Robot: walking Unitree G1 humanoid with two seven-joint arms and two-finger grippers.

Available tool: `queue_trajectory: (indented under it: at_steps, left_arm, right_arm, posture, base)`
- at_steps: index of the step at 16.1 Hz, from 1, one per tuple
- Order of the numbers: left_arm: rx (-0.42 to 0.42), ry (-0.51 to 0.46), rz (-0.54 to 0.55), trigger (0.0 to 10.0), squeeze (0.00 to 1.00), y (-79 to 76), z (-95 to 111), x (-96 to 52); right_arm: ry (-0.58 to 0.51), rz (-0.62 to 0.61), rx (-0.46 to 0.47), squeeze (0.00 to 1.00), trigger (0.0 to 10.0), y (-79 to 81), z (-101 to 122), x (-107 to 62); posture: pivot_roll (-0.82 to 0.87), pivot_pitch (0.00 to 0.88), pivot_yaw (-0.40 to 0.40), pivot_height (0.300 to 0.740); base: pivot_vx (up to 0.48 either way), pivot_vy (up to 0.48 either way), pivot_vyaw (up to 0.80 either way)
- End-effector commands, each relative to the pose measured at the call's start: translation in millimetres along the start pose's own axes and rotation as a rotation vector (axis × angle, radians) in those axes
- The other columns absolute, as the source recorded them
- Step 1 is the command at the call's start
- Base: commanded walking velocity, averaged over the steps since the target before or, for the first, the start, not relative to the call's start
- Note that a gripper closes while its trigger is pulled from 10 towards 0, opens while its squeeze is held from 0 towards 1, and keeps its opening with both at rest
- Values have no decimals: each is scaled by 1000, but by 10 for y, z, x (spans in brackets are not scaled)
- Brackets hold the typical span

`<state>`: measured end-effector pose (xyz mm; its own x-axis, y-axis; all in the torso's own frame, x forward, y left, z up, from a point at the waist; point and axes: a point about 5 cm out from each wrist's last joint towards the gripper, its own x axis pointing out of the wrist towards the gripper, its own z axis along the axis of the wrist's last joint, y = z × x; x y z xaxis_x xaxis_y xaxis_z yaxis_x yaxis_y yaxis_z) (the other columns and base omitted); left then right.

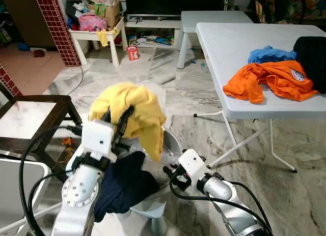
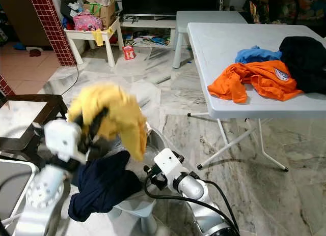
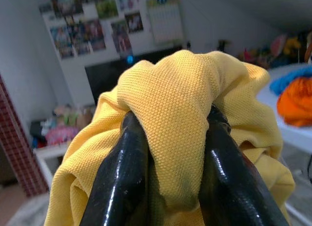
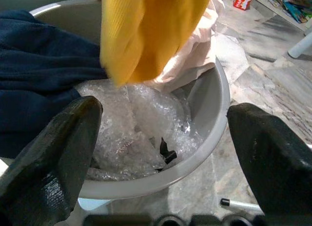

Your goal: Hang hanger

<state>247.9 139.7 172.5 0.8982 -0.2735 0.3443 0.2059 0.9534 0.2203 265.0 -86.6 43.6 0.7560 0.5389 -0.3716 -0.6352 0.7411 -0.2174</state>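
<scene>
Above the round grey plastic basin (image 4: pixel 214 114), the left gripper (image 3: pixel 168 153) is clenched on a bunched yellow knit shirt (image 1: pixel 133 111), lifted clear of the rim. The right gripper (image 4: pixel 163 153) hangs spread wide beside the basin. No hanger can be made out, so the shirt has nothing to go on yet. Its loose tail could snag the dark navy garment (image 1: pixel 125 185) draped over the basin's edge and drag it out. An orange shirt (image 1: pixel 270 81) lies near the white folding table's (image 1: pixel 229 42) front edge.
</scene>
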Motion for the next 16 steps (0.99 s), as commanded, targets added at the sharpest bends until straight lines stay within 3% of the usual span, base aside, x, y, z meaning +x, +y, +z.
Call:
queue_trajectory:
  at_steps: [1,3,6,8,10,11,12,14,15,16]
  left_arm:
    - [9,-64,2,0,0,10,167,78]
    - [-18,-110,-13,0,0,-20,309,180]
    - [-74,-81,-13,0,0,-47,271,203]
    - [-219,-2,-16,0,0,-44,179,304]
    - [-420,79,-16,0,0,-47,92,421]
    - [-542,126,44,0,0,-11,8,449]
    - [-671,162,108,0,0,20,-63,441]
    - [-854,296,94,0,0,-82,-224,343]
    - [-876,315,74,3333,0,-106,-234,320]
    - [-913,339,29,5569,0,-146,-228,292]
  right_arm:
    - [-15,0,-15,0,10000,0,38,28]
    - [-19,-7,-16,0,10000,0,42,44]
    - [-20,-20,-16,0,10000,-17,38,51]
    - [-22,-37,-14,0,10000,-36,30,50]
    - [-26,-60,-17,0,10000,-58,31,54]
    - [-32,-91,-12,0,10000,-92,40,51]
    - [-41,-120,-7,0,10000,-128,49,46]
    - [-59,-158,23,0,10000,-193,70,25]
    - [-61,-160,22,0,10000,-199,73,20]
    - [-66,-163,20,0,10000,-205,81,17]
  posture:
    - [-67,0,41,740]
    - [-67,0,45,740]
    - [-69,0,52,740]
    - [-70,0,55,740]
    - [-70,0,58,740]
    - [-73,0,59,740]
    - [-74,0,60,740]
    - [-74,0,59,740]
    - [-72,0,58,740]
    - [-70,0,57,740]
  base:
    - [0,0,0]
    - [0,0,0]
    - [0,0,0]
    - [0,0,0]
    - [0,0,0]
    - [0,0,0]
    - [0,0,0]
    - [0,0,0]
    - [0,0,0]
    - [0,0,0]
